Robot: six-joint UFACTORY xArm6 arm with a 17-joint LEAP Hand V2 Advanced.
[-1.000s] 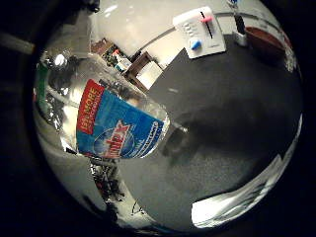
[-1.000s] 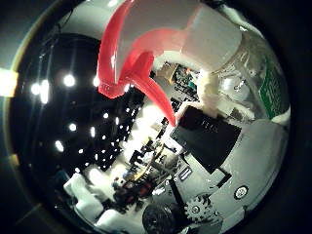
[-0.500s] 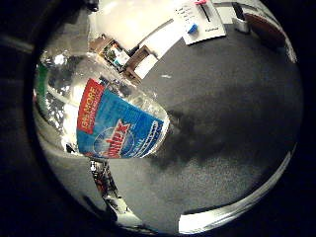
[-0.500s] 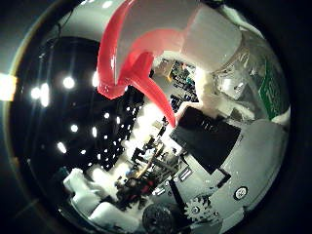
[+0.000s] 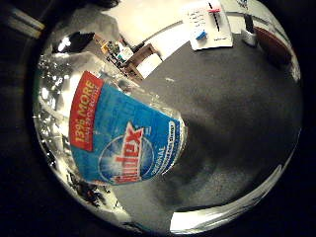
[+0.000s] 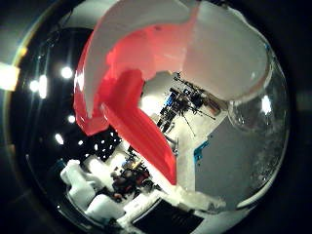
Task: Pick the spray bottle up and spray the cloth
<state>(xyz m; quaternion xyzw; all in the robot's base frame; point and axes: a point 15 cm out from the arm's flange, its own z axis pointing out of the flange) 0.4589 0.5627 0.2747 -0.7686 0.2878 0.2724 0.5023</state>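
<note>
The spray bottle [image 5: 128, 133], clear with a blue and red label, fills much of the right little finger side palm view, close to the palm and above a dark grey surface [image 5: 242, 109]. The right thumb side palm view is filled by its white spray head [image 6: 224, 49] and red trigger [image 6: 127, 107]. White parts of my hand [image 6: 86, 187] curl in beside the trigger. A pale patch [image 5: 237, 193] lies at the grey surface's edge; I cannot tell whether it is the cloth.
A white device with a red slider and a blue knob [image 5: 209, 22] lies at the far side of the grey surface. Cardboard boxes [image 5: 143, 59] stand beyond the bottle. A brown object [image 5: 274, 41] sits near the device. Ceiling lights [image 6: 54, 73] show behind the trigger.
The bottle body, spray head and trigger now fill much more of each view, so they are closer to the palm. The background has shifted as the camera moved.
</note>
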